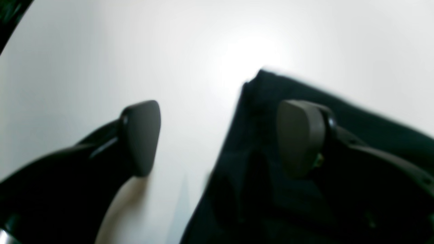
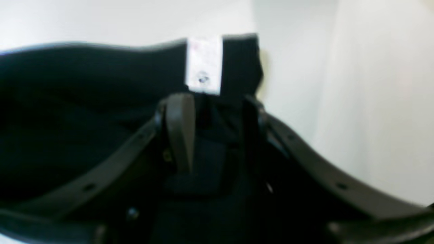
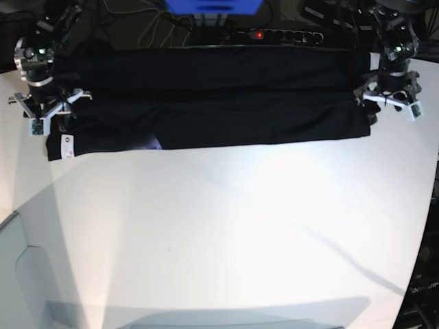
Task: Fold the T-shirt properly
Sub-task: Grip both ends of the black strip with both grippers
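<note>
The black T-shirt (image 3: 206, 103) lies folded into a long band across the far side of the white table (image 3: 219, 226). Its white tag (image 3: 67, 146) shows at the band's left end, and a bit of purple print (image 3: 152, 142) peeks out at the front edge. My right gripper (image 2: 217, 128) hovers over that left end just behind the tag (image 2: 203, 64), jaws apart with black cloth under them. My left gripper (image 1: 220, 135) is wide open at the band's right end (image 3: 370, 103). One finger (image 1: 142, 135) is above bare table, the other above the shirt (image 1: 271, 189).
Behind the shirt run a power strip (image 3: 274, 33) with a red light, cables and a blue object (image 3: 212, 5). The table's curved edge runs down the left (image 3: 14, 219) and the right side.
</note>
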